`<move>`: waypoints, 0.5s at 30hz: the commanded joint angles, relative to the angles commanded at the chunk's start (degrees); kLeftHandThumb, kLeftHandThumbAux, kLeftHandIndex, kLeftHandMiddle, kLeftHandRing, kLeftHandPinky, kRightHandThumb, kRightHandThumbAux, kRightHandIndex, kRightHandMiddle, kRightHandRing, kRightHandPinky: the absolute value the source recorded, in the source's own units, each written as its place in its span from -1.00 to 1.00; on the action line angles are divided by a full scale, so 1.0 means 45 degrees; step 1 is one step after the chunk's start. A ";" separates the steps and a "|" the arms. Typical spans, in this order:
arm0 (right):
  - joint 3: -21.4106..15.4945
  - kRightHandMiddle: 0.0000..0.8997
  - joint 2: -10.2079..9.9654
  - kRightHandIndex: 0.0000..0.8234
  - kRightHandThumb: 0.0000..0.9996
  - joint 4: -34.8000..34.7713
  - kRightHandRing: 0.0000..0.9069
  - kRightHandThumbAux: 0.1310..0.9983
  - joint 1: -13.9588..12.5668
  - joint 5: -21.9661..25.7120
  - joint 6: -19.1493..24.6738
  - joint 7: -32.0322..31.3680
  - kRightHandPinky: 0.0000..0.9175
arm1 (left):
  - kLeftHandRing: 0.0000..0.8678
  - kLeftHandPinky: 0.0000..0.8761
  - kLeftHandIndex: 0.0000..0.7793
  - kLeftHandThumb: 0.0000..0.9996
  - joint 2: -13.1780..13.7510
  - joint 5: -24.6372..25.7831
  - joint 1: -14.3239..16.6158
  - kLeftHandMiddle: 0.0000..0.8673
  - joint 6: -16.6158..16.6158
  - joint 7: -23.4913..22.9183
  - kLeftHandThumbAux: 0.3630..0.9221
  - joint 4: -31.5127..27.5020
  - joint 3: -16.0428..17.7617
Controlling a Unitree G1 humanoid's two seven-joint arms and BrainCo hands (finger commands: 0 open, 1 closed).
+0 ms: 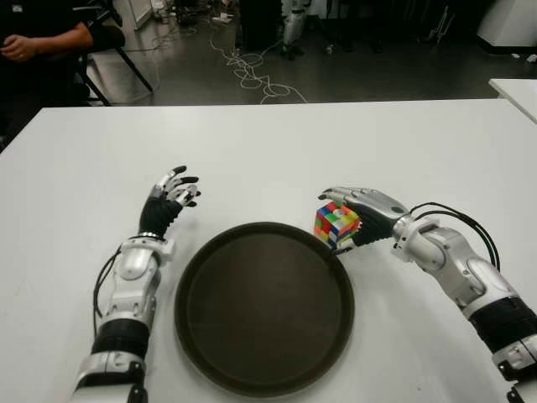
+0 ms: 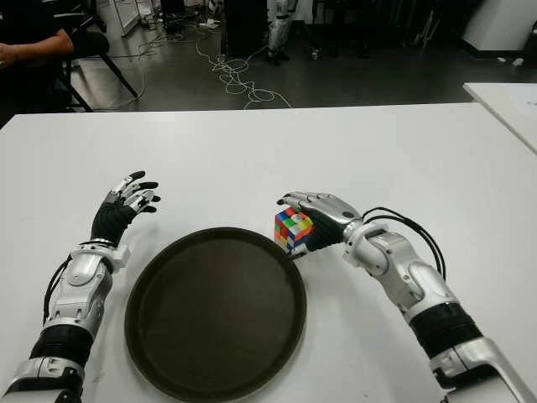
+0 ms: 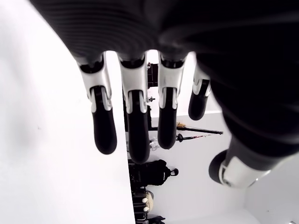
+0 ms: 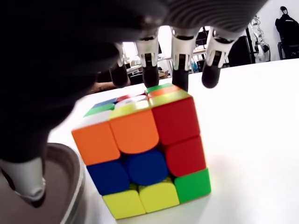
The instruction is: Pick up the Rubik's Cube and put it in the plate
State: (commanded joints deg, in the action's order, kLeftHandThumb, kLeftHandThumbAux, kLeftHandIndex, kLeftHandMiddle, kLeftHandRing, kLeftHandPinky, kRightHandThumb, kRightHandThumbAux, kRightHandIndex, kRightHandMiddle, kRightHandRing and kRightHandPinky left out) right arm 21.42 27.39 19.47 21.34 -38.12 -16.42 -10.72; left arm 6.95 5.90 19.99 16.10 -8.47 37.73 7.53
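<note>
The Rubik's Cube (image 2: 293, 229) stands on the white table (image 1: 252, 143), just off the far right rim of the round dark plate (image 1: 201, 252). My right hand (image 1: 340, 210) arches over it from the right. In the right wrist view its fingertips (image 4: 180, 79) hang over the cube's (image 4: 145, 149) top far edge. The thumb (image 4: 25, 184) stays apart from the cube's side, over the plate's rim. That hand is open, with nothing gripped. My left hand (image 1: 178, 186) shows to the left of the plate, fingers (image 3: 133, 126) spread and holding nothing.
A seated person (image 1: 33, 42) is behind the table's far left corner beside a chair. Cables (image 1: 252, 71) lie on the floor beyond the far edge. A second white table (image 1: 516, 88) stands at the right.
</note>
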 joint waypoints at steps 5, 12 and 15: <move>0.0027 -0.69 0.0019 -0.70 -1.00 0.0039 -0.67 0.05 0.0007 -0.0001 0.0011 0.0097 -0.69 | -0.19 -0.09 -0.54 0.21 0.0013 0.0007 0.0000 -0.32 0.0103 -0.0070 -0.03 0.0032 -0.0011; -0.0028 -0.71 0.0110 -0.71 -1.00 0.0097 -0.71 0.09 0.0064 -0.0016 0.0037 0.0260 -0.76 | -0.19 -0.07 -0.53 0.21 0.0018 0.0005 0.0023 -0.32 0.0190 -0.0113 -0.06 0.0099 -0.0002; -0.0058 -0.72 0.0118 -0.72 -1.00 0.0104 -0.72 0.09 0.0052 -0.0015 0.0033 0.0372 -0.77 | -0.20 -0.08 -0.55 0.22 0.0020 0.0022 0.0020 -0.33 0.0205 -0.0131 -0.06 0.0111 0.0009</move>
State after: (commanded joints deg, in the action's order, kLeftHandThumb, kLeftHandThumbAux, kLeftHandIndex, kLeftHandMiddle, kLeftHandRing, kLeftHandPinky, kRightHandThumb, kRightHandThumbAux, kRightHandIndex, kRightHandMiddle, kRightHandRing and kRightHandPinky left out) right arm 21.16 27.92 19.94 21.57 -38.19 -16.27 -9.05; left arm 7.04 5.99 20.08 17.02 -9.06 38.22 7.57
